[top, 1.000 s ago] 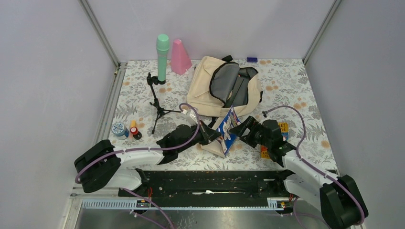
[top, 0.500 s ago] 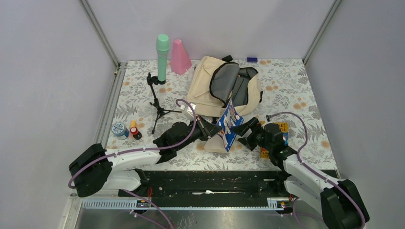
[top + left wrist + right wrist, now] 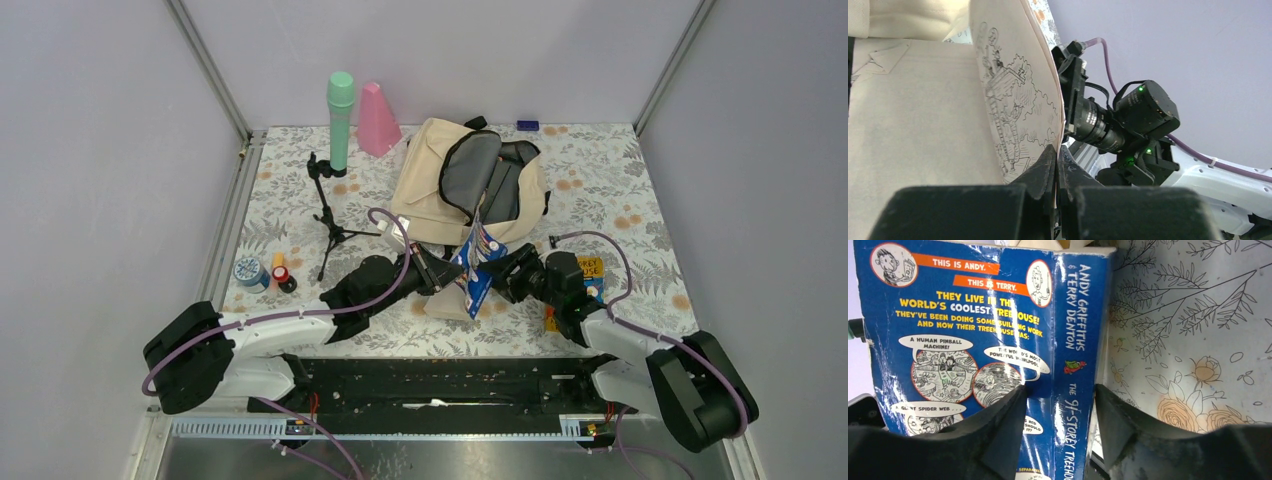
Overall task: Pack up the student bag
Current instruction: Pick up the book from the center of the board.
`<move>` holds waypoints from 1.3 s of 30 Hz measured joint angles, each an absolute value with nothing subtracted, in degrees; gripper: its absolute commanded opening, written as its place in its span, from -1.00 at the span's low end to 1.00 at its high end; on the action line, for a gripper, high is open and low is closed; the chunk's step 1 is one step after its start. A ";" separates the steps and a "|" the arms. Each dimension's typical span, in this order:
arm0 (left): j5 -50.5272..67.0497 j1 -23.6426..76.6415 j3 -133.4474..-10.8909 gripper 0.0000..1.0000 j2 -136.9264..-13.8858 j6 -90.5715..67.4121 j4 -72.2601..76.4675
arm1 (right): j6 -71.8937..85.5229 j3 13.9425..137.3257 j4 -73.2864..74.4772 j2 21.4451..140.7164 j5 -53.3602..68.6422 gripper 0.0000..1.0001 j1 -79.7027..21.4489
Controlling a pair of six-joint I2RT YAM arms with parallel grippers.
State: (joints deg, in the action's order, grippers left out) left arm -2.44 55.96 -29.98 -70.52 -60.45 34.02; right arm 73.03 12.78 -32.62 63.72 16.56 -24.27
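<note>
Far centre of table: student bag, cream with black trim, lying flat, main opening gaping, grey lining showing. At the bag's near edge: blue paperback, held upright between the two arms. Left end effector: pressed together, pinching an illustrated leaf of the paperback. Right end effector: fingers spread to either side of the paperback's spine; contact cannot be told. Far left: green bottle, pink cone, black tripod. Left edge: blue tin.
</note>
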 measured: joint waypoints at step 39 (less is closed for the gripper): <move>22.70 37.56 -27.94 0.98 -63.44 -55.46 32.08 | 57.41 21.02 -25.34 40.10 21.02 -1.00 -24.38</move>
State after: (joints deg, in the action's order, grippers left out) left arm 22.70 37.56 -27.94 -63.44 -55.46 32.08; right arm 57.41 21.02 -25.34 40.10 21.02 -24.38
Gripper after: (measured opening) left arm 0.985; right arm 0.319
